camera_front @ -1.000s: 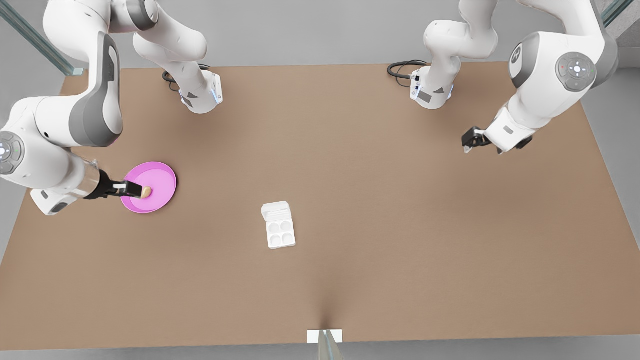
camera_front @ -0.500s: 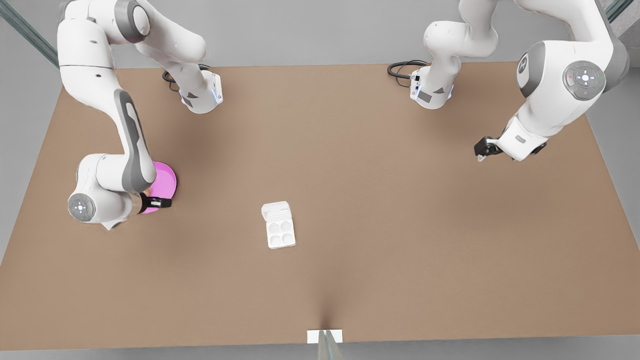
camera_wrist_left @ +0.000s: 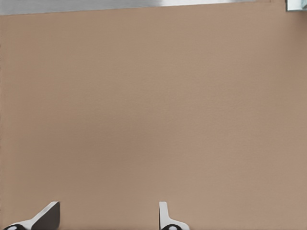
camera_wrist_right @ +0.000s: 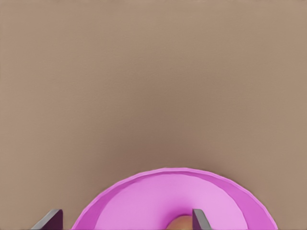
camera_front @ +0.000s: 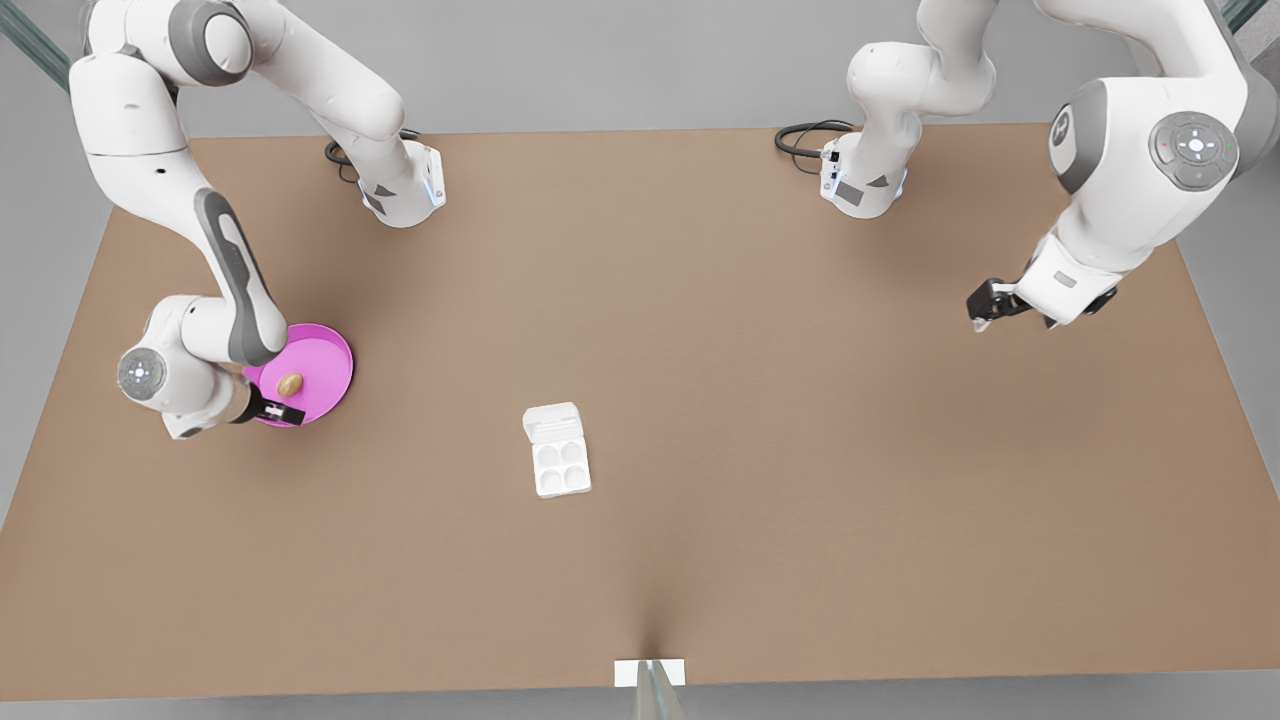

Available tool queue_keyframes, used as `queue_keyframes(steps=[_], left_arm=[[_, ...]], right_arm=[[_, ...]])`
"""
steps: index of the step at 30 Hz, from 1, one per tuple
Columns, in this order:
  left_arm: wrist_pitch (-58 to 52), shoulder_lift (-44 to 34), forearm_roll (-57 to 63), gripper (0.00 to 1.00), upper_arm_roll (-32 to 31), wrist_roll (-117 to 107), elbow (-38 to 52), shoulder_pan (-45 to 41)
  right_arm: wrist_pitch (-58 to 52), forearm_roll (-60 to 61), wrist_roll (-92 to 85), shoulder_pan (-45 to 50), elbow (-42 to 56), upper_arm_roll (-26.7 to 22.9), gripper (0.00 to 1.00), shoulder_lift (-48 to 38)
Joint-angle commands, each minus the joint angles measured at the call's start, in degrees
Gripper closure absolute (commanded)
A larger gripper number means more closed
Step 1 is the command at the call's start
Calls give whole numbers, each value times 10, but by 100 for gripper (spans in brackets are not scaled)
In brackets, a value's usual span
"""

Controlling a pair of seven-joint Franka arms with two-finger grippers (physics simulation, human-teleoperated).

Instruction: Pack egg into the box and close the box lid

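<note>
Brown surface (camera_front: 700, 300) carries the egg (camera_front: 290, 384) on the pink plate (camera_front: 325, 350), so the right claw (camera_front: 288, 416), spread open beside it, should straddle it squarely, while the left claw (camera_front: 980, 312) waits open, well apart from the box (camera_front: 560, 468).

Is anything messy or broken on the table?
No. The egg lies whole on the pink plate, by the open right gripper. The box sits straight, lid open. The open left gripper waits.

Round pink plate (camera_front: 325, 352) at the front view's left, brown tabletop (camera_front: 700, 350), black cables (camera_front: 800, 135) at far edge
</note>
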Motion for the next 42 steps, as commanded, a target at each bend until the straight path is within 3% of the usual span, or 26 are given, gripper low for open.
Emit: queue_keyframes(steps=[1, 3, 8, 11, 15, 24, 30, 42], left_arm=[[1, -1, 3, 0, -1, 2, 1, 5], [-1, -3, 3, 0, -3, 2, 0, 5], [-4, 26, 1, 0, -10, 2, 31, -10], [-40, 21, -5, 0, -68, 4, 31, -6], [-16, 26, -4, 0, -68, 2, 32, -13], [-18, 24, -4, 0, -79, -4, 31, -13], [-19, 24, -3, 0, -79, -4, 30, -13], [-18, 26, -3, 0, -86, -5, 31, -13]], right_arm=[[114, -22, 105, -1, 1, 0, 0, 10], [89, -29, 105, -98, -66, 77, 0, -45], [128, -34, 112, -98, -111, 77, 0, -52], [158, -33, 112, -98, -163, 78, 0, -77], [173, -33, 113, -98, -184, 78, 0, -76], [173, -29, 117, -64, -198, 78, 0, -76], [169, -102, 85, -141, -195, 78, 0, -79], [195, -117, 86, -144, -193, 78, 0, -47]])
